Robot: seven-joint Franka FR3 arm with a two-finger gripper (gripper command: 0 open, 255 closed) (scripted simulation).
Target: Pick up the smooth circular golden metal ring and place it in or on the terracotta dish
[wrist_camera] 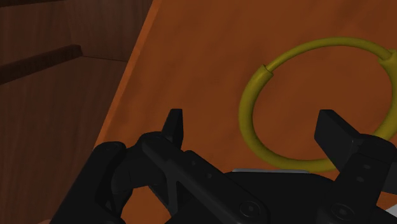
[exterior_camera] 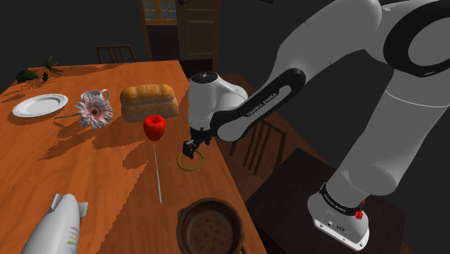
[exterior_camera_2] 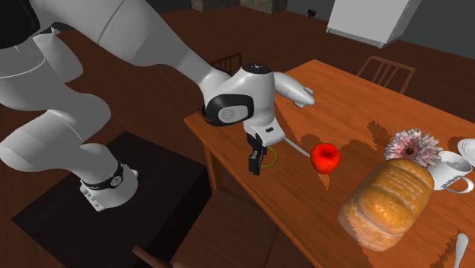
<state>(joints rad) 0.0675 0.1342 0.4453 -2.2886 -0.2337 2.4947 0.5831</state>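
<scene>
Gripper point(exterior_camera: 190, 150) hovers right over the golden ring point(exterior_camera: 198, 165), fingers spread wide, gripping nothing. The ring lies flat by the table point(exterior_camera: 108, 166) edge, under the fingers, apart from the brown dish point(exterior_camera: 210, 227).

glossy white arm point(exterior_camera: 339, 79) with black joint bands; white lettering point(exterior_camera: 268, 101) on the black band just above the all-black gripper point(exterior_camera: 189, 150); red knob point(exterior_camera: 358, 213) well apart from the gripper.
</scene>
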